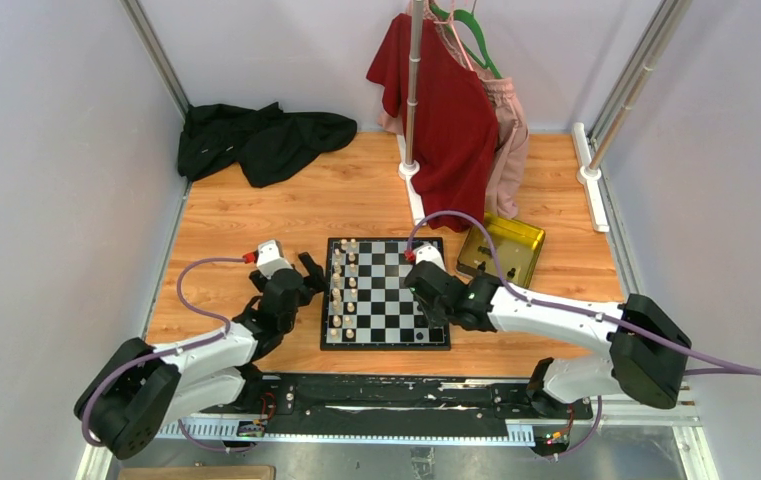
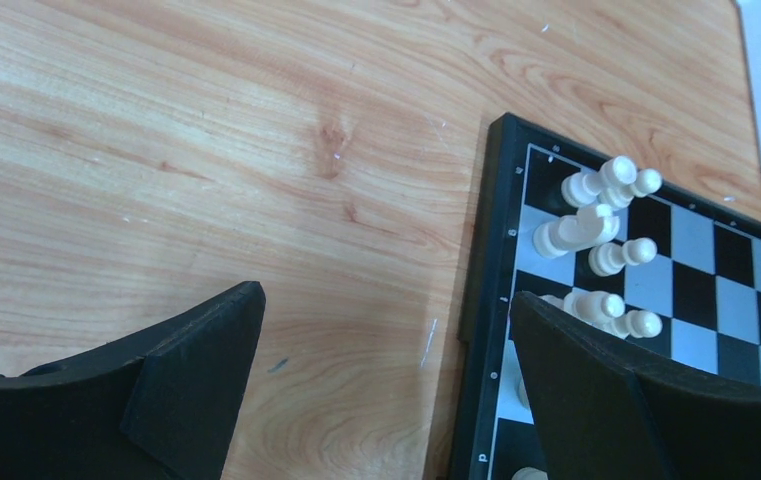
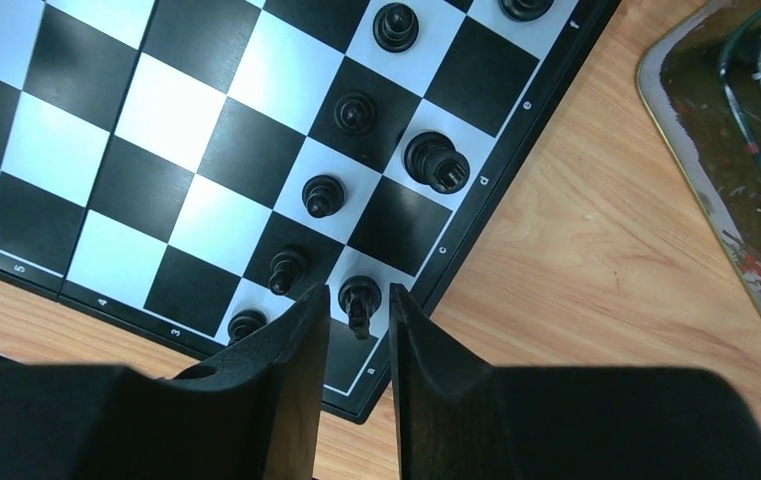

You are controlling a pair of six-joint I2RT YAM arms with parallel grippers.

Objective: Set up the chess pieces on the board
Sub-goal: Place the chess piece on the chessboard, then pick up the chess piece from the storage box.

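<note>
Black chess piece (image 3: 359, 296) stands between parted tips of right pincer (image 3: 359, 288).

The worktop (image 1: 256, 215) is of light wood with a visible grain. In its far left corner lies a black garment (image 1: 256, 140), crumpled in a heap. Toward the far middle stands a thin white pole (image 1: 415, 80) on a white foot (image 1: 409, 170). On it hang a dark red shirt (image 1: 451, 120) and, just beside it on the right, a beige-pink garment (image 1: 511, 140); a green hanger (image 1: 476, 30) shows above them. Under these clothes a shiny yellow-gold tray (image 1: 516, 245) rests on the wood, a little turned. Pale grey walls (image 1: 46, 200) close the left, right and far sides. Along the near edge runs a black rail (image 1: 396, 395).
</note>
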